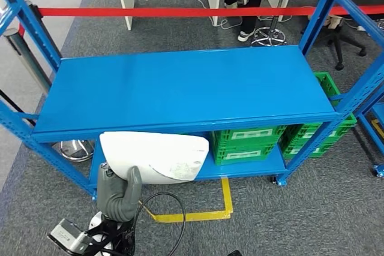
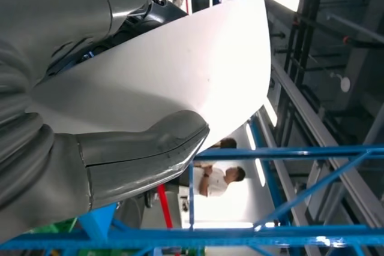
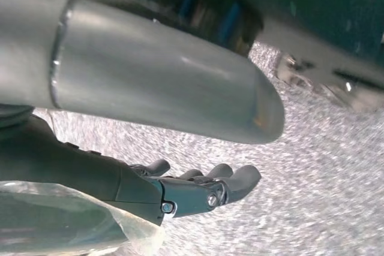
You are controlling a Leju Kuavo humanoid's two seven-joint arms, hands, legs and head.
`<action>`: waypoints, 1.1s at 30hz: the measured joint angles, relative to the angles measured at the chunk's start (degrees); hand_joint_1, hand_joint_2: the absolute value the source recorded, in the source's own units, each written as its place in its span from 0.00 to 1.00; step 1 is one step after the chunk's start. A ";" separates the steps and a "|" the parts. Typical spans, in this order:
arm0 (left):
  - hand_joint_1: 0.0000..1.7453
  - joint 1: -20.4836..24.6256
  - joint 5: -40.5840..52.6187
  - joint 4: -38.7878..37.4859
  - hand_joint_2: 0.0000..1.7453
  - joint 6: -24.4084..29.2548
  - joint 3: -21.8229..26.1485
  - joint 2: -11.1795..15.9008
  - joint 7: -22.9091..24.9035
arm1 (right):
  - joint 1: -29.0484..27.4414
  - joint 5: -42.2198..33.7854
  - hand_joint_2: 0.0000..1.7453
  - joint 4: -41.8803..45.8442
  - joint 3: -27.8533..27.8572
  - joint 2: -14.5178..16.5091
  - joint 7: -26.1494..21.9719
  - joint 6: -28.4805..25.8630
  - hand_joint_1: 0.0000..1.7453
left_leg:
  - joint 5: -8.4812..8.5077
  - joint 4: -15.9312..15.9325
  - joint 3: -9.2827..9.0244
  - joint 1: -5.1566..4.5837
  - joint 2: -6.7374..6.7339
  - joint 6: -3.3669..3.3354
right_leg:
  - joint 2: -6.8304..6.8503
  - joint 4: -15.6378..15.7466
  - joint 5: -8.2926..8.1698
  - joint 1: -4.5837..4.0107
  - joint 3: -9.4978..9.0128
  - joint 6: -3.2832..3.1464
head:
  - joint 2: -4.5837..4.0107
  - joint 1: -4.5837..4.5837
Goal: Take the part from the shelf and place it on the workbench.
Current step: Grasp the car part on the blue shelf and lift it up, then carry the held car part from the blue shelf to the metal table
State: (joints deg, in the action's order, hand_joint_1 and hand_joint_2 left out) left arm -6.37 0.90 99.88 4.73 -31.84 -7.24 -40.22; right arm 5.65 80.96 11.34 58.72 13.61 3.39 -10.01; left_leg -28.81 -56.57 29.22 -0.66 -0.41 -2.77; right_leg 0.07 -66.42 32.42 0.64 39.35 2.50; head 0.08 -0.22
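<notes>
White, curved, smooth-faced part

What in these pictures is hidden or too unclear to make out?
- Head view: the white part hides the lower shelf behind it, and the left hand hides its near edge.
- Left wrist view: the thumb and part cover the other fingers.
- Right wrist view: the right hand hangs over blurred carpet, half hidden by its own thumb.
- Head view: the green crates sit under the shelf board; contents unseen.
</notes>
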 joint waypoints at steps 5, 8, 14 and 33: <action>1.00 0.47 0.26 -0.86 1.00 -0.71 -0.88 0.26 0.00 | -0.07 -1.85 0.00 0.00 1.37 -0.01 -1.16 -0.39 0.00 | 2.84 -0.33 3.96 0.02 -0.12 0.32 | 0.04 -4.77 -0.04 0.10 -3.22 0.67 | 0.01 -0.02; 1.00 0.72 0.31 -1.19 1.00 -0.76 -1.19 0.31 0.00 | 0.21 -5.94 0.00 0.00 3.01 -0.02 -0.73 4.87 0.00 | 3.92 -1.27 5.44 -0.14 -0.16 1.02 | -0.06 6.84 -0.93 0.09 -11.59 0.45 | 0.01 -0.01; 1.00 1.20 0.39 -1.85 1.00 -1.79 -2.02 0.76 0.00 | 0.49 -13.19 0.00 0.02 9.37 -0.25 -3.82 11.29 0.00 | 0.61 -5.26 7.49 0.11 0.13 3.00 | 0.23 10.09 -1.41 0.20 -11.16 -2.25 | 0.01 0.15; 1.00 0.68 1.88 -1.17 1.00 3.71 -3.13 1.76 0.00 | 0.33 -4.22 0.00 0.04 7.11 -0.87 -13.79 5.09 0.00 | 2.70 -0.04 3.40 0.19 -0.07 0.20 | 0.03 -5.95 4.38 0.39 -1.06 0.19 | 0.01 -0.06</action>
State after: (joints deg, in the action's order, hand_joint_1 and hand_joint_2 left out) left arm -5.69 2.79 98.71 8.45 -34.97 -5.48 -40.22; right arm 5.98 76.74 11.39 65.83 12.73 -10.40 -4.92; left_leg -26.11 -56.61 32.61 -0.47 -0.48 -2.56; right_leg 0.10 -72.37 36.80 1.03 38.29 2.69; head 0.09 -0.28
